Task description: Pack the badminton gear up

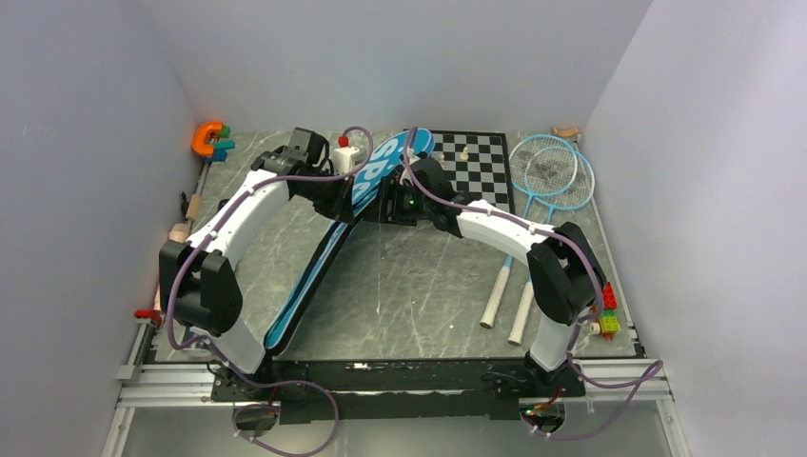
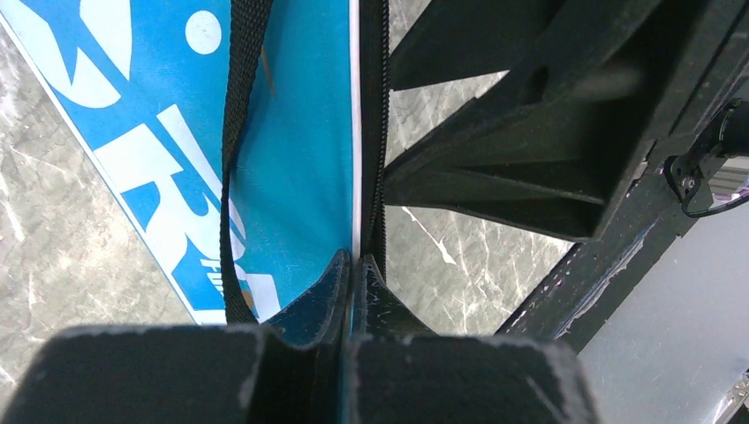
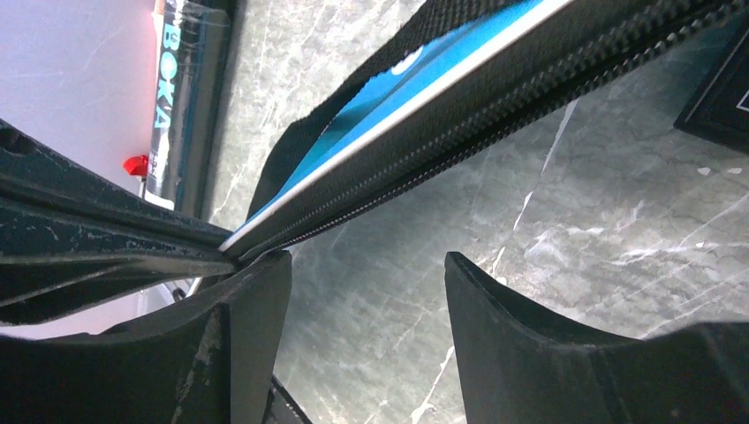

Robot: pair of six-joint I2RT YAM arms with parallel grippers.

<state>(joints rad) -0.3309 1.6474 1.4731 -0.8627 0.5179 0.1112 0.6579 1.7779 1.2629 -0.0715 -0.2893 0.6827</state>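
The blue "SPORT" racket bag runs diagonally across the table, its head end lifted. My left gripper is shut on the bag's zip edge, with white piping and black zipper pinched between the fingertips. My right gripper is open; its left finger touches the bag's zipper edge and nothing lies between the jaws. Two light-blue rackets lie at the right, white handles toward me. A black tube lies by the left wall. No shuttlecocks show.
A chessboard with pieces lies behind the bag, beside the racket heads. An orange clamp sits at the back left. A white box with a red top stands near the left wrist. Coloured bricks lie at the right edge.
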